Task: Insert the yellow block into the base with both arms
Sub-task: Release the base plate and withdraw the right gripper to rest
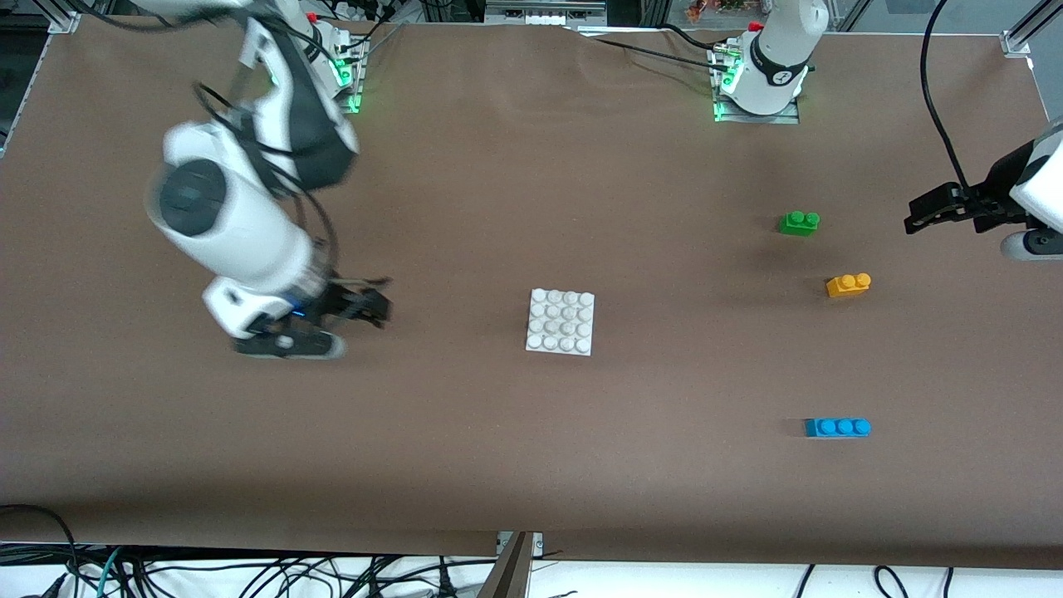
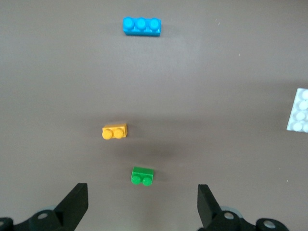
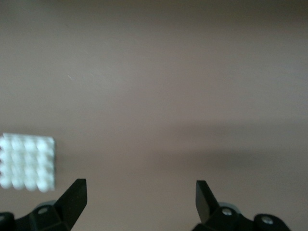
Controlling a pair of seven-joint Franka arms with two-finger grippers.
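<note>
**Both grippers released; yellow block loose on bench**

The base point(image 1: 560, 322) is seen flat at mid-bench, nothing seated on it. The yellow block point(image 1: 848, 285) is found toward the left arm's end, between the green brick point(image 1: 799, 223) and the blue brick point(image 1: 837, 427), apart from both. The left gripper point(image 2: 142, 204) is held released, empty, above the bench near the green brick. The right gripper point(image 3: 141, 201) is spread wide, empty, over bare bench beside the base.

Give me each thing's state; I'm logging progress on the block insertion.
yellow block: lying loose on the table, studs up, not inserted.
base: flat, studs bare.
green brick: loose, untouched.
blue brick: loose, untouched.
left gripper: open, empty, above the green brick.
right gripper: open, empty, beside the base.
</note>
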